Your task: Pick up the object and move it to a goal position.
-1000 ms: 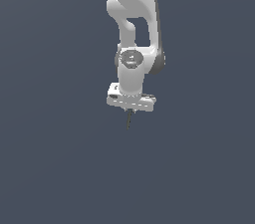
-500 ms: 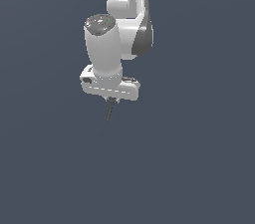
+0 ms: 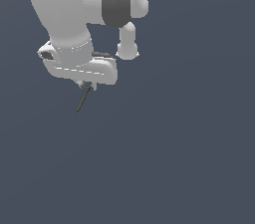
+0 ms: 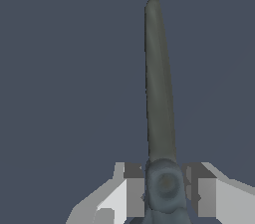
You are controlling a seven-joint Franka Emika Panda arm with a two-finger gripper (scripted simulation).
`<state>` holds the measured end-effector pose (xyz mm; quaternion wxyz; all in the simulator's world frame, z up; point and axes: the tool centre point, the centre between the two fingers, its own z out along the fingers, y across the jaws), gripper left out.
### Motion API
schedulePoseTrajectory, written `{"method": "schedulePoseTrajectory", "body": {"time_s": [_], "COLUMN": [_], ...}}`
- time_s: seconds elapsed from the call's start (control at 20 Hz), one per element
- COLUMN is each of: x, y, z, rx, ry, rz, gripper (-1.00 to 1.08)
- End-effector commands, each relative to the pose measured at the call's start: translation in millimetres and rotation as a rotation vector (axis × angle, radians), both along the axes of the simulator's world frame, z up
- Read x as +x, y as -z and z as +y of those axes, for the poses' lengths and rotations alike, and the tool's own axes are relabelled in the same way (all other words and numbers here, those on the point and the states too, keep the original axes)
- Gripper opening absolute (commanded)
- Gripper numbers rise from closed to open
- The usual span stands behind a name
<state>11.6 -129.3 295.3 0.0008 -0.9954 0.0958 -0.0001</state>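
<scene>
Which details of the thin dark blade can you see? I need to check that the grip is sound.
The blade is a slim, dark grey-green sliver that tapers to a point and looks like dull metal. Its thicker rounded base sits clamped between the fingers of the end effector. In the exterior view it hangs below the hand, slanting down toward that view's left, and touches nothing else. No other parts of it show.
</scene>
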Motion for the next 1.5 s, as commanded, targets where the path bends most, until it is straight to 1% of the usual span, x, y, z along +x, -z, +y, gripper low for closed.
{"method": "schedulePoseTrajectory", "body": {"time_s": [0.0, 0.3, 0.65, 1.05, 1.45], "x": [3.6, 12.2, 20.7, 28.5, 34.7], "y": [-21.8, -63.5, -101.7, -134.4, -157.6], "z": [-15.1, -44.7, -71.7, -95.5, -112.0], "rx": [0.000, 0.000, -0.001, -0.001, -0.002], "ry": [-0.001, -0.001, -0.002, -0.002, -0.002], "rz": [0.001, 0.001, 0.001, 0.001, 0.001], "gripper": [-1.00, -1.00, -1.00, -1.00, -1.00]}}
